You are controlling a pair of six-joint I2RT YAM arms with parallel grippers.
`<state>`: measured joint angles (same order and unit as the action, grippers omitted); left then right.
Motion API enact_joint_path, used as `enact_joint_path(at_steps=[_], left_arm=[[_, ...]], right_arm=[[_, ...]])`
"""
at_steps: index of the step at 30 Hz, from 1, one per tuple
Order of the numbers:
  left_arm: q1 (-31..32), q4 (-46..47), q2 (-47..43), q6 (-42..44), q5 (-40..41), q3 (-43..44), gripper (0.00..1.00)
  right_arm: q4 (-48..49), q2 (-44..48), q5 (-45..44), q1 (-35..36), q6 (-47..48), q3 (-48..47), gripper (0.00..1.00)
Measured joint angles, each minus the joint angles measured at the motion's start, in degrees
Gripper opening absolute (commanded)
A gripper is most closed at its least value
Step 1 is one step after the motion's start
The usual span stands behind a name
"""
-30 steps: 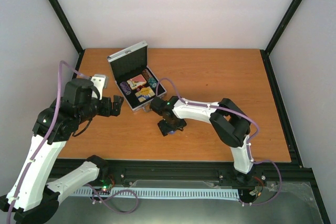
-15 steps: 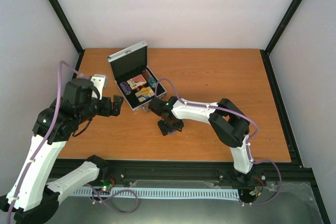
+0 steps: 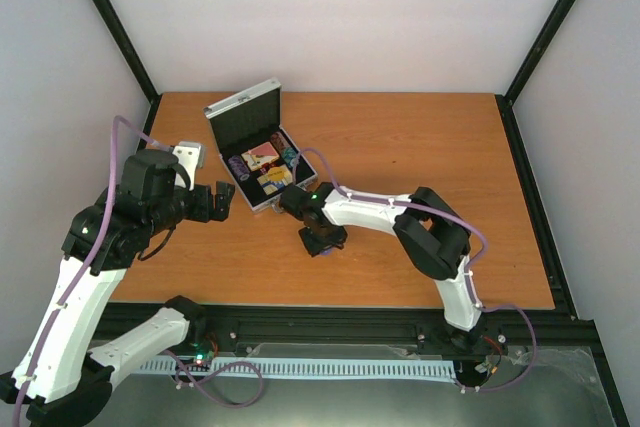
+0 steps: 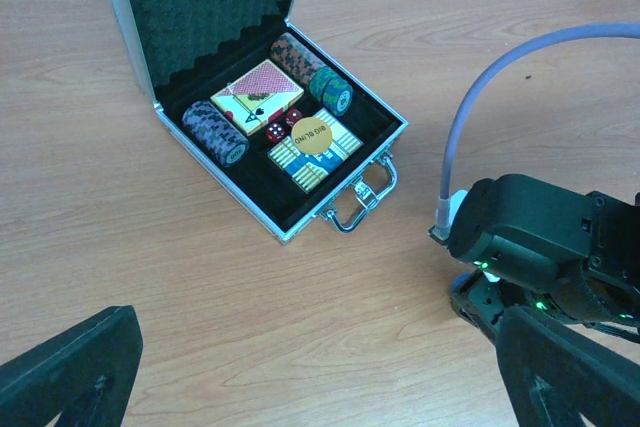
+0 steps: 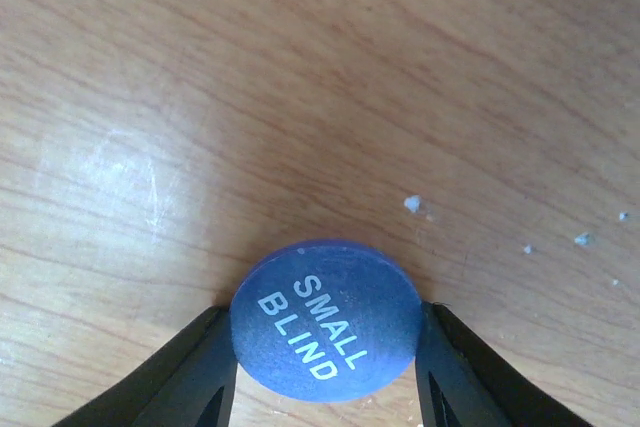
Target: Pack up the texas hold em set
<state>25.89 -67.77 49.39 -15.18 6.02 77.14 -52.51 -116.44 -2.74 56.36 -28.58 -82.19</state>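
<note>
wood-grain table [image 3: 420, 147] under everything. silver case [image 4: 200, 17] sits open at the far left, lid up, long axis on a diagonal, handle [image 4: 362, 197] facing the arms.

left gripper [image 4: 320, 377]: jaws wide, nothing in them, hanging just near-left of the case. right gripper [image 5: 327, 347]: narrowed onto the blue chip [image 5: 325, 322]. both fingers [image 5: 200, 367] look to be touching its rim, though i can't tell if it's truly clamped.

already in the case: chip stacks [image 4: 213, 132], card decks [image 4: 258, 95], orange button [image 4: 312, 135] lying on the second deck, red dice [image 4: 283, 123].

key relation: the blue chip lies flat on the table, face up ("small blind"), just near-right of the case's handle side. so from the right claw the case is up and to the left, close by. the chip is round, so no axis to line up. the right arm is on it, so the carry looks like its job.

hidden: in the top view the chip is under the right wrist. the wrist view shows no case. the black lining makes any free slot hard to pick out, and the finger bases are cut off at the frame edge.
</note>
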Motion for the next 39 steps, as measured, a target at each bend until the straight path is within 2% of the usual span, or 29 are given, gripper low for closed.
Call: enact_joint_path(at_steps=[6,15,25,36,39], left_arm=[[0.0,0.0,-0.02,0.02,0.2,-0.02,1.0],[0.0,-0.02,-0.13,0.0,0.22,0.0,1.0],[0.0,-0.52,-0.44,0.0,0.2,0.0,1.0],[0.0,-1.79,-0.94,-0.02,0.2,0.04,1.0],[0.0,-1.95,-0.92,-0.02,0.2,0.07,1.0]], right_arm=[[-3.15,-0.94,-1.42,-0.02,-0.02,-4.7,0.45],[-5.73,-3.39,-2.69,-0.02,0.5,-18.93,0.46],[-7.23,-21.29,-3.61,-1.62,3.08,-45.51,0.45],[0.52,-23.71,0.13,-6.91,2.6,-49.53,0.46],[2.6,-25.9,1.11,-7.28,2.4,-51.41,0.53]])
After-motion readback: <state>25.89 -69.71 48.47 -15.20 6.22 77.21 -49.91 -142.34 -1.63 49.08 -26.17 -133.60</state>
